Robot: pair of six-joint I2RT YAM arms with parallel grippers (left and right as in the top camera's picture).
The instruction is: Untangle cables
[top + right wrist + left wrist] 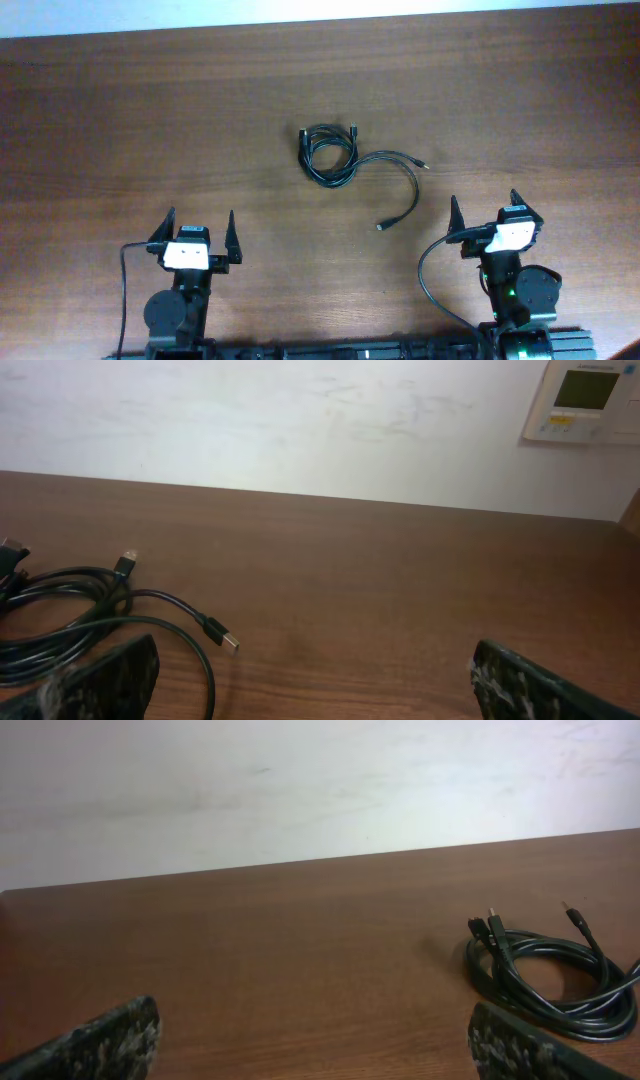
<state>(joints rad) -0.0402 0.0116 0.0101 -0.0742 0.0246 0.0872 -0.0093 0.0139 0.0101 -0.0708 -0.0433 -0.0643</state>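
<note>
Here, we are looking down on the cables (pixel 330 155), which are lying near the middle of the counter (pixel 120 120) as one small coiled bundle. A loose strand (pixel 414 190) is curving out of the bundle toward our right side. One plug end (pixel 425 163) is pointing off to the right, and another is resting nearer to us, short of the right hand (pixel 484 198). More plug tips are sticking out at the far side of the bundle.

We are holding the left hand (pixel 200 215) at the near edge, well apart from the bundle, its fingers spread wide with nothing between them. The right hand is sitting at the near right, likewise released and empty, closer to the loose strand but not touching it.

From the left wrist, the bundle is showing just beyond the finger (pixel 530 1050) at the right of that view. From the right wrist, the bundle and a metal-tipped plug (pixel 228 641) are lying on the left, and a wall panel (pixel 585 400) is hanging on the pale wall (pixel 300 420) at upper right.
</note>
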